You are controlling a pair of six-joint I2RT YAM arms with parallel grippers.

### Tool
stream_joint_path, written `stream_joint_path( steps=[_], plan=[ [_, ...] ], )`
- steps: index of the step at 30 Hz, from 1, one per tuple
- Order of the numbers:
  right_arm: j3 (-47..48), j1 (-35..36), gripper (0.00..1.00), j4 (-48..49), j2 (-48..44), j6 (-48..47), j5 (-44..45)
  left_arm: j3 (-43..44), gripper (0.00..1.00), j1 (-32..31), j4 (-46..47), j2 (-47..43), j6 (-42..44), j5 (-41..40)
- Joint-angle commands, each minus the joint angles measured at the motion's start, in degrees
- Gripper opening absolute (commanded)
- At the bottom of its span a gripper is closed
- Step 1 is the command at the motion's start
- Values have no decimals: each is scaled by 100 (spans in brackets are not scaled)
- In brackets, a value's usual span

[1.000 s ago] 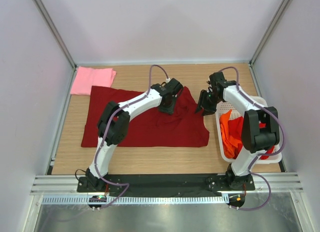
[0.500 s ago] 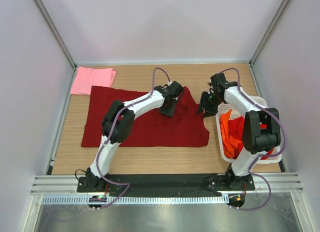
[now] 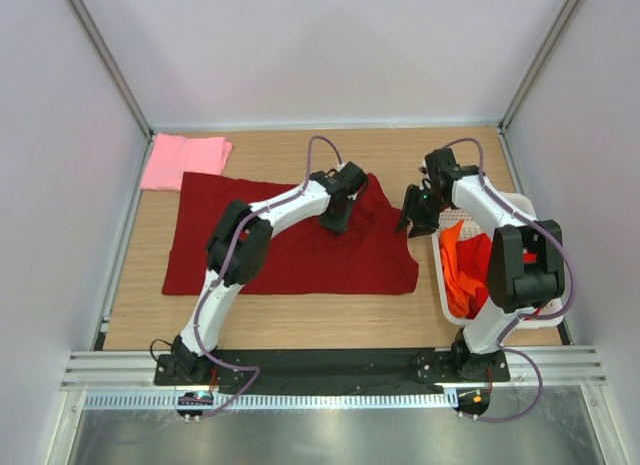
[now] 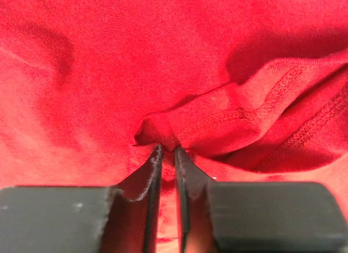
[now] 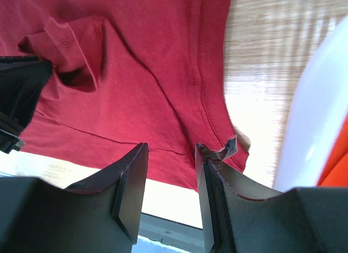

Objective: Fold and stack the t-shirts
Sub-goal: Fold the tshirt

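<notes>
Jaws of the left gripper (image 4: 167, 150) clamp a raised fold of the maroon t-shirt (image 3: 330, 261). I see the right gripper (image 5: 171, 148) spread apart over its hem, beside the basket (image 5: 312, 117).

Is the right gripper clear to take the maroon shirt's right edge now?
Probably yes: the right gripper is open over the edge of the maroon shirt, nothing lies between, and the basket stands aside.

On my wooden table (image 3: 300, 313): maroon shirt (image 3: 330, 260) spread across the middle, pink shirt (image 3: 185, 160) folded at ten o'clock, white basket (image 3: 441, 285) at three o'clock.
</notes>
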Motion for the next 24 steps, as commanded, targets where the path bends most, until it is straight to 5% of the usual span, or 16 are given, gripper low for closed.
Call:
stream_joint_path(
  steps=[1,4,24],
  plan=[
    [-23,-23,47,-25,-301,-103,63,126,13,35,127,59,100,50],
    [-32,-23,47,1,-319,-77,46,47,0,35,100,-98,12,-82],
    [-225,-14,46,195,-170,213,-279,-182,2,27,12,-891,-226,-294]
  ],
)
